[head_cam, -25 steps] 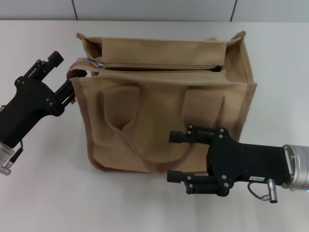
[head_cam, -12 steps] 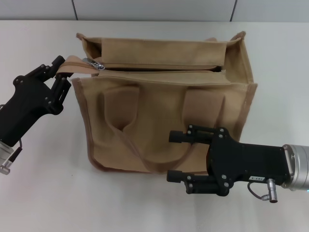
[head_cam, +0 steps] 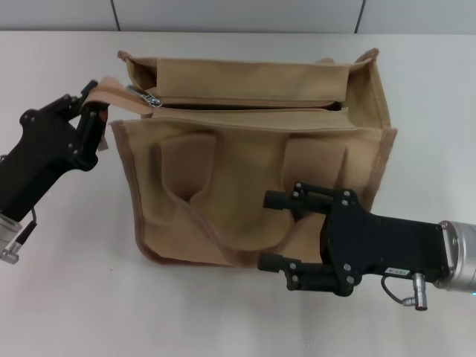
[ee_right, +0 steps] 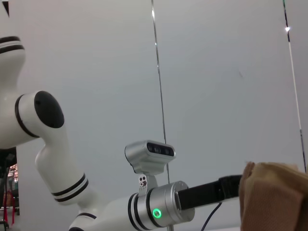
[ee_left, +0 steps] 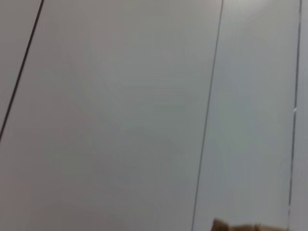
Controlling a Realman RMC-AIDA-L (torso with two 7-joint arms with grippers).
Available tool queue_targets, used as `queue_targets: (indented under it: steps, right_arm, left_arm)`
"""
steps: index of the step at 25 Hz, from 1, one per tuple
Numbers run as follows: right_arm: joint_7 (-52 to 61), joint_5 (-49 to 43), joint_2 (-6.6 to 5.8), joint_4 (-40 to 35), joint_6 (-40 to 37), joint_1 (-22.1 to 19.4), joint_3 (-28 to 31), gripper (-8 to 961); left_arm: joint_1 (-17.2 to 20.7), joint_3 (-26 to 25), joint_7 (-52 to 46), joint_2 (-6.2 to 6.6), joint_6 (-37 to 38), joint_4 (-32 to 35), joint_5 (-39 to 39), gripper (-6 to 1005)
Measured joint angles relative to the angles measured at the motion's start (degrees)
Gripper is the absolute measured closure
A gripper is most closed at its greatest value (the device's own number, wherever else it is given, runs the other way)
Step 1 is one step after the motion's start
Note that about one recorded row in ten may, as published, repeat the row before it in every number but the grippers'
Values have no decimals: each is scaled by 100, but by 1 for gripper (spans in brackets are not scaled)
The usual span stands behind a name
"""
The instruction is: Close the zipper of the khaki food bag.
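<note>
The khaki food bag [head_cam: 253, 178] stands in the middle of the table, its front handle lying flat on the front face. Its zipper [head_cam: 253, 104] runs along the top with a dark gap showing, and the silver pull tab [head_cam: 152, 97] sits at the left end. My left gripper [head_cam: 88, 110] is at the bag's upper left corner, shut on the fabric end tab [head_cam: 108, 88] of the zipper tape. Low in front of the bag, my right gripper [head_cam: 274, 230] is open and holds nothing. The right wrist view shows a bag corner [ee_right: 274, 192].
The white table [head_cam: 74, 297] surrounds the bag, with a grey panelled wall [head_cam: 238, 15] behind it. In the right wrist view my left arm [ee_right: 159, 207] reaches toward the bag. A sliver of khaki fabric [ee_left: 236, 226] shows in the left wrist view.
My left gripper has closed on the zipper's end tab. The right gripper has risen slightly and tilted.
</note>
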Motion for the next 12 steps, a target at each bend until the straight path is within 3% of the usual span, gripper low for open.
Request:
queue_targets:
  steps: [5, 9, 12]
  right_arm:
    - [-137, 462, 0, 278, -465, 19, 25, 219]
    - [-145, 822, 0, 390, -562, 73, 5, 219]
    - [-55, 1033, 0, 449, -468, 169, 32, 219]
  left_arm:
    - [-197, -4, -255, -7, 1035, -139, -37, 926]
    - [-256, 32, -399, -18, 1252, -143, -23, 926]
    - [-239, -61, -412, -11, 985, -138, -69, 926]
